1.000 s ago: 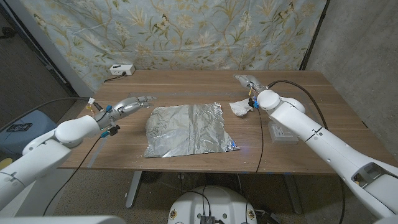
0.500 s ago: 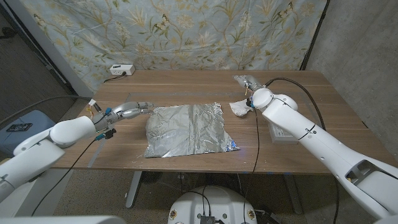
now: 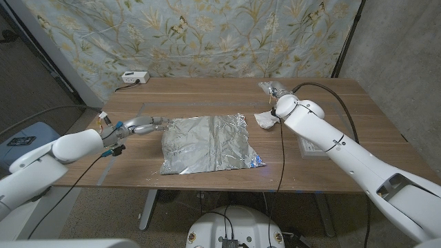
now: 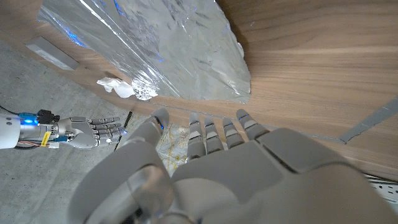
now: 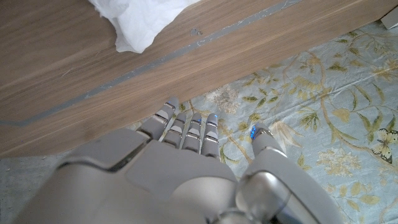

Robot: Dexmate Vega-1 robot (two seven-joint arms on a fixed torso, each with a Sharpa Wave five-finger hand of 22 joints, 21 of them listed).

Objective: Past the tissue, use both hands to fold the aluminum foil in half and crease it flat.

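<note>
Since a second ago the left hand point(image 3: 146, 125) has sunk a little, still well above the table point(image 3: 207, 93), and its fingertips now hang just beside the sheet's left edge; the right arm has drawn in a little, and the right hand point(image 3: 272, 89) hangs over the far right of the table, beyond the tissue point(image 3: 265, 120).

Unfolded and crinkled, the foil lies at the table's middle, nearer the front edge. The tissue sits just off its far right corner — close, though whether they touch is hard to judge from the head view. In the left wrist view the left hand point(image 4: 211, 162) has its fingers straight and a little apart, holding nothing, with the foil point(image 4: 161, 50) just ahead of the fingertips. The right wrist view shows the right hand point(image 5: 186, 165) also spread and empty, the tissue point(image 5: 140, 18) cut off at the frame's edge — only part of it can be made out. From the head view the right hand's fingers are too small to read.
</note>
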